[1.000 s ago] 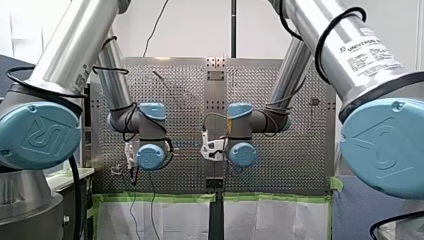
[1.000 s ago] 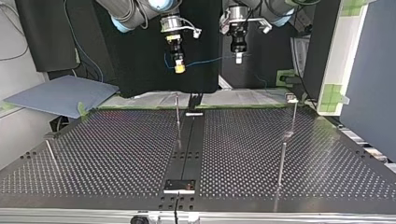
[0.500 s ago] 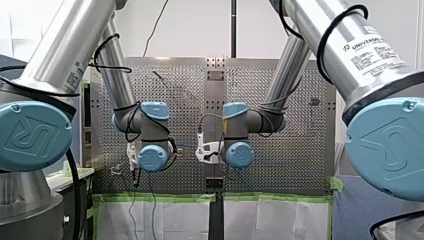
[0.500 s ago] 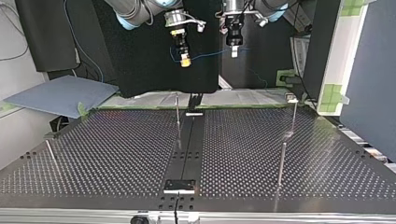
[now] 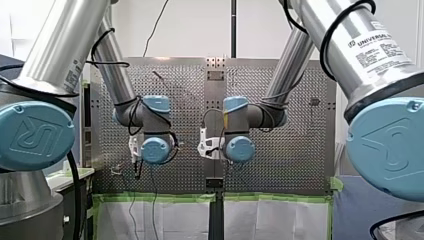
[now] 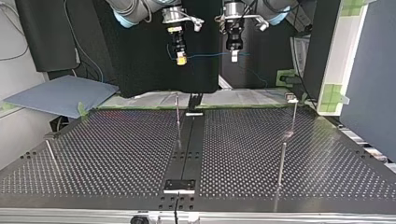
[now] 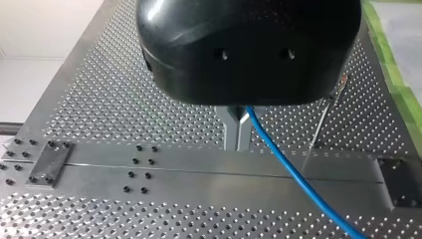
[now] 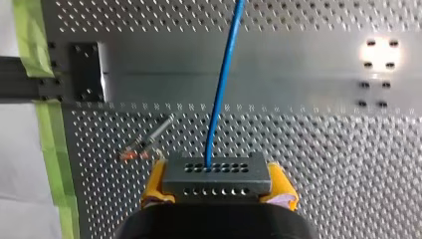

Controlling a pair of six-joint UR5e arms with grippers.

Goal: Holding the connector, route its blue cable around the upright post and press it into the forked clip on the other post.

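In the right wrist view my right gripper (image 8: 217, 183) is shut on a dark grey connector (image 8: 217, 174), held between yellow pads (image 8: 153, 185). A blue cable (image 8: 225, 84) leaves the connector and runs out ahead over the table. In the left wrist view my left gripper (image 7: 238, 133) is shut on the blue cable (image 7: 293, 174), which trails away beside its metal fingers. In the top view both grippers hang high over the far edge, my right gripper (image 6: 181, 57) on the left and my left gripper (image 6: 233, 52) on the right. The cable (image 6: 205, 55) is stretched between them.
Thin upright posts stand on the perforated table (image 6: 116, 154): one near the middle strip (image 6: 177, 112) and two at the top view's right (image 6: 294, 114) (image 6: 281, 161). A leaning rod (image 6: 50, 154) stands at the left. A blue mat (image 6: 60, 95) lies beyond the table.
Both grippers have risen a little and drawn slightly closer to each other. The cable between them now runs straighter. Both grips are unchanged.
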